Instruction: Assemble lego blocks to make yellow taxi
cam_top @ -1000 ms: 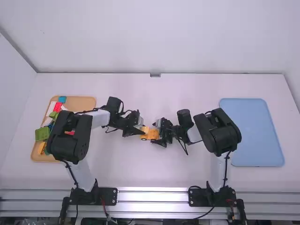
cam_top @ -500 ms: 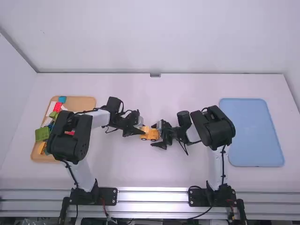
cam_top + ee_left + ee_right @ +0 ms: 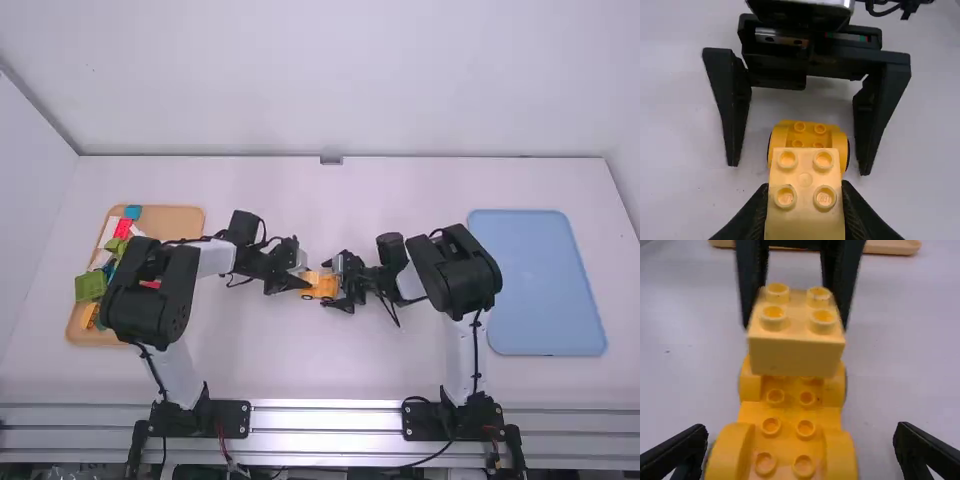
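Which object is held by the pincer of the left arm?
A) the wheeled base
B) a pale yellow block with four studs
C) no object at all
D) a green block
B: the left pincer has one finger against each side of the pale yellow block, whose four studs face up.

The left gripper [image 3: 306,284] pinches a pale yellow block [image 3: 805,220] with four studs up. Just past it, partly hidden, sits a deeper yellow wheeled base [image 3: 780,142], between the right gripper's [image 3: 330,285] spread fingers.
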You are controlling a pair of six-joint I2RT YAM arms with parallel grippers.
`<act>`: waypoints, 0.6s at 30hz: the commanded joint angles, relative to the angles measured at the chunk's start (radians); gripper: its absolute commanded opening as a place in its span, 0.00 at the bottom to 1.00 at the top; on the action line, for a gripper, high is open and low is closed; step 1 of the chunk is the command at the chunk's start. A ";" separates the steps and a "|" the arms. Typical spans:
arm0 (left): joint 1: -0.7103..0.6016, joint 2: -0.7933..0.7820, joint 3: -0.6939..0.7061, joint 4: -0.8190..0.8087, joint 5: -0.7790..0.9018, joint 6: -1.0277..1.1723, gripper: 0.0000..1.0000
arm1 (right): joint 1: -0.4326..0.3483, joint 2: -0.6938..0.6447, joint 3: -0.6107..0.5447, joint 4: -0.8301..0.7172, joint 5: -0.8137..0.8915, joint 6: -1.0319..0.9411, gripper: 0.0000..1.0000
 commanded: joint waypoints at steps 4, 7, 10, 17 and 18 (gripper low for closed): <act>-0.016 -0.011 -0.009 -0.001 0.015 -0.013 0.02 | 0.002 0.014 0.039 -0.002 0.011 -0.002 0.99; -0.016 -0.011 -0.009 0.008 0.015 -0.013 0.02 | 0.002 0.014 0.037 -0.015 0.013 -0.008 0.99; -0.015 -0.011 -0.009 0.014 0.014 -0.014 0.02 | 0.002 0.014 0.039 -0.056 0.012 -0.058 0.87; -0.016 -0.011 -0.010 0.014 -0.042 -0.072 0.02 | 0.002 0.014 0.077 -0.157 -0.002 -0.111 0.79; -0.015 -0.011 -0.010 0.014 -0.040 -0.072 0.02 | 0.002 0.014 0.081 -0.162 -0.002 -0.112 0.80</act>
